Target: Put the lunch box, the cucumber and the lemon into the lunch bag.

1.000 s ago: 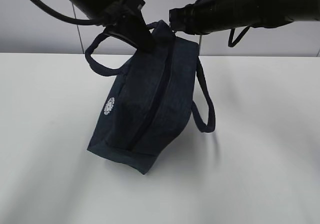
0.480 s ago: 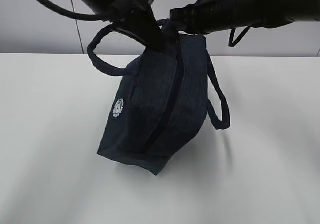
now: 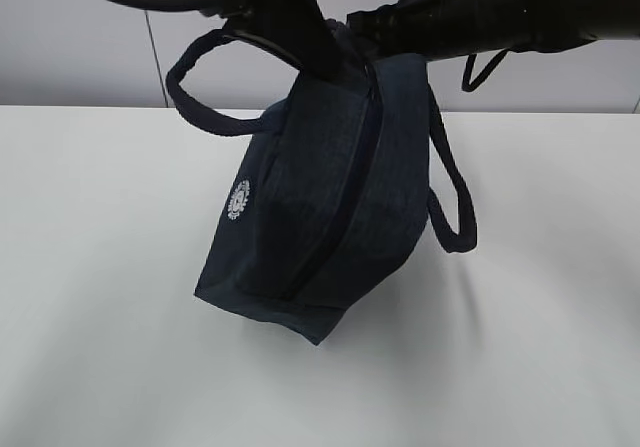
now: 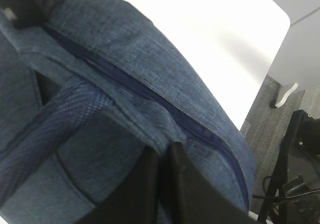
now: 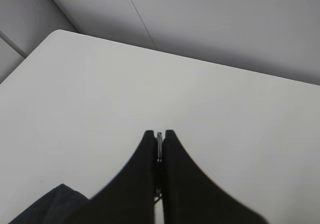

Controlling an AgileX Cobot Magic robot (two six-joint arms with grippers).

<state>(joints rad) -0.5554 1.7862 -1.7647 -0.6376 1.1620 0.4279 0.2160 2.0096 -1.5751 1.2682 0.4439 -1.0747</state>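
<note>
The navy lunch bag (image 3: 330, 197) hangs tilted above the white table (image 3: 100, 267), its lower corner close to the surface. Its zipper (image 3: 345, 197) runs down the front and looks closed. My left gripper (image 3: 335, 67) is shut on the bag's top fabric beside the zipper; the left wrist view shows the jaws pinching a fold (image 4: 165, 151). My right gripper (image 3: 358, 25) is shut on the thin silver ring pull (image 5: 159, 144) at the bag's top end. The lunch box, cucumber and lemon are out of view.
The white round logo (image 3: 238, 199) faces left. One loop handle (image 3: 195, 102) sticks out to the left and the other (image 3: 455, 207) hangs to the right. A grey wall (image 3: 80, 37) stands behind the table. The table's edge and floor equipment (image 4: 295, 149) show in the left wrist view.
My left gripper has moved right and slightly up with the bag. The bag has swung right and hangs more upright, and the right handle has swung farther right.
</note>
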